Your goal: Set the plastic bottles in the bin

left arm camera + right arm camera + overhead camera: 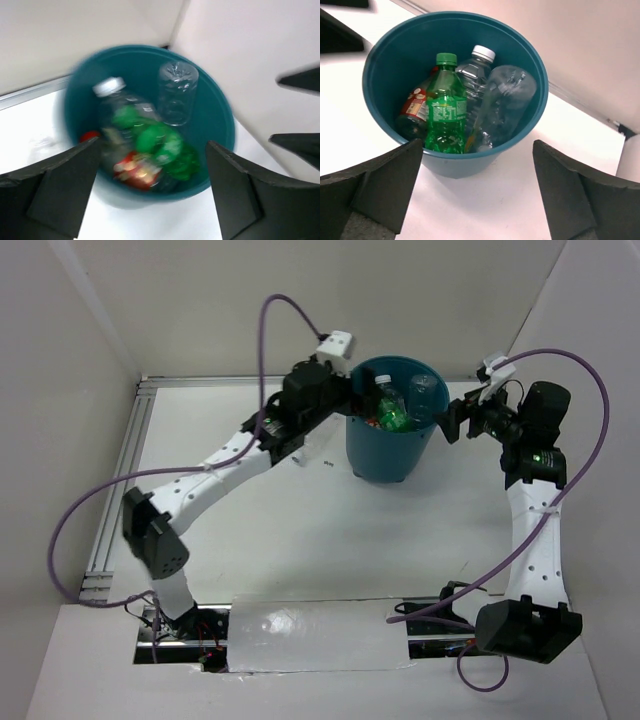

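Teal bin point(385, 455) stands upright on the white table point(300, 530), toward its far side, between the two grippers. All the bottles visible are inside the bin, except a clear one lying on the table to its left. The green bottle point(444, 107) is cap up, leaning on the near-left inner wall as the right wrist camera sees it. The red-capped bottle with red label point(415, 107) is just left of the green one, touching it. A clear bottle with white cap point(475, 67) is behind the green one. A clear capless bottle point(507, 100) is on the right, resting against the bin wall. There is a sliver of orange low beside the green bottle's base (can't tell which bottle it belongs to). The left gripper point(345, 402) sits at the bin's left rim with its jaws apart, and its wrist view is blurred, with the bin point(220, 115) showing through the gap. The right gripper point(452, 420) is just off the bin's right rim, jaws spread wide too, and the bin point(390, 65) is framed between its fingers point(385, 185), not touching them.
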`<action>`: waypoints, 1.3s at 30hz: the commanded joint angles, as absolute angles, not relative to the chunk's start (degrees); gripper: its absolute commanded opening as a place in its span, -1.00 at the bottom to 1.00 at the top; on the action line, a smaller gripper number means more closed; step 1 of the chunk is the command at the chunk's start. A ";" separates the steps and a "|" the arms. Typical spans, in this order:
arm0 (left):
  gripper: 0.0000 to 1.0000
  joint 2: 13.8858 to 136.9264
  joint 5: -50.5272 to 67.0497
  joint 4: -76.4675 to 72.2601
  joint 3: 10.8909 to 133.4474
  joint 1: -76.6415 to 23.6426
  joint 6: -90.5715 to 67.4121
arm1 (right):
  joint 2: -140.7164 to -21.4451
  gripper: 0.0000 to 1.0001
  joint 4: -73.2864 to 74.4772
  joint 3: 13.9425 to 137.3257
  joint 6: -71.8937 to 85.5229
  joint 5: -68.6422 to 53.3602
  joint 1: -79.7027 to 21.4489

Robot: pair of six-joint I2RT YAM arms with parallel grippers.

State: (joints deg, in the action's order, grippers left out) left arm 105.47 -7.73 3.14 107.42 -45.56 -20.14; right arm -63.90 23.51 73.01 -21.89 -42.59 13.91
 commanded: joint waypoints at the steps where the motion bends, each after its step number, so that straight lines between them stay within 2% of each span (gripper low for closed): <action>1: 0.91 95.20 -13.18 -1.58 96.30 -38.87 -24.42 | -63.02 0.81 20.39 71.20 -19.95 -39.90 14.76; 2: 0.82 94.40 -13.18 -2.10 93.63 -35.28 -24.96 | -63.02 0.42 19.69 71.19 -19.26 -39.90 14.77; 4: 0.73 94.39 -11.09 -1.41 89.84 -32.36 -24.96 | -62.31 -0.17 19.69 70.66 -17.94 -39.29 15.29; 6: 0.67 97.19 -9.32 1.29 87.80 -29.64 -22.95 | -61.79 -0.56 19.07 70.05 -17.23 -38.59 15.29; 8: 0.67 103.32 -7.21 4.03 89.72 -29.10 -18.65 | -61.79 -0.48 19.77 70.05 -17.23 -37.79 15.29; 9: 0.69 105.62 -7.21 5.35 90.87 -29.09 -17.07 | -61.79 -0.36 20.30 70.05 -17.23 -37.27 15.29; 10: 0.72 107.82 -8.60 8.41 92.27 -29.87 -15.83 | -61.79 -0.02 21.09 70.05 -17.23 -36.57 15.29; 11: 0.78 109.93 -9.66 9.39 94.46 -29.88 -14.25 | -61.79 0.14 21.09 70.05 -17.23 -36.56 15.29; 14: 0.84 116.88 -10.28 10.90 97.55 -30.50 -14.24 | -61.79 0.41 23.55 70.57 -18.46 -35.25 15.82; 19: 0.89 126.80 -11.60 13.26 102.91 -30.50 -14.24 | -61.27 0.47 27.06 70.58 -20.21 -34.72 15.82; 24: 0.86 131.13 -11.60 13.80 104.50 -30.50 -15.73 | -61.26 0.47 28.82 69.53 -20.21 -34.72 15.82; 27: 0.60 131.75 -11.07 13.80 103.89 -30.50 -16.25 | -61.26 0.47 28.83 69.00 -20.21 -35.33 15.82; 28: 0.24 131.75 -11.07 14.41 103.28 -30.50 -16.26 | -61.26 0.47 28.83 68.47 -20.21 -35.94 15.82; 29: 0.00 131.75 -11.07 14.41 103.27 -30.50 -16.26 | -61.26 0.45 28.83 68.47 -20.21 -35.95 15.82; 33: -0.69 124.04 -11.77 12.93 98.19 -30.50 -18.01 | -61.26 0.33 29.35 66.54 -20.91 -37.26 15.82; 34: -0.70 119.05 -12.56 12.92 95.74 -30.50 -19.06 | -60.74 0.30 29.36 65.84 -20.92 -37.27 15.82; 36: -0.84 113.50 -15.19 12.92 95.01 -30.50 -20.82 | -60.73 0.23 29.88 65.05 -21.45 -38.58 15.82; 39: -0.86 102.88 -16.52 13.71 93.70 -31.02 -22.76 | -60.21 0.10 29.88 63.20 -21.97 -39.72 15.82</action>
